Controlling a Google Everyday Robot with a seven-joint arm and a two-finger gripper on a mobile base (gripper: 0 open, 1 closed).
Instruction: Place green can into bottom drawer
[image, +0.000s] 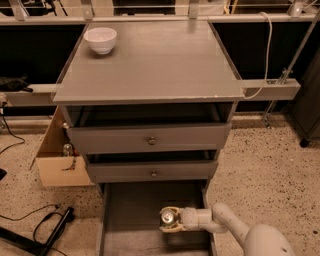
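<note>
No readable text, label or number anywhere

Low in the frame, right of centre, you see the off-white gripper (169, 221) clasped round the green can (168, 216), of which only the silver top shows clearly. Beneath it, the bottom drawer (125, 215) is a plain dark grey. The cabinet top (150, 65) is a lighter, unpatterned grey, with a white bowl (100, 39) at upper left. The knobs (151, 141) are brass. The floor (260, 160) is beige, speckled black. At left, the cardboard box (55, 170) is tan.
</note>
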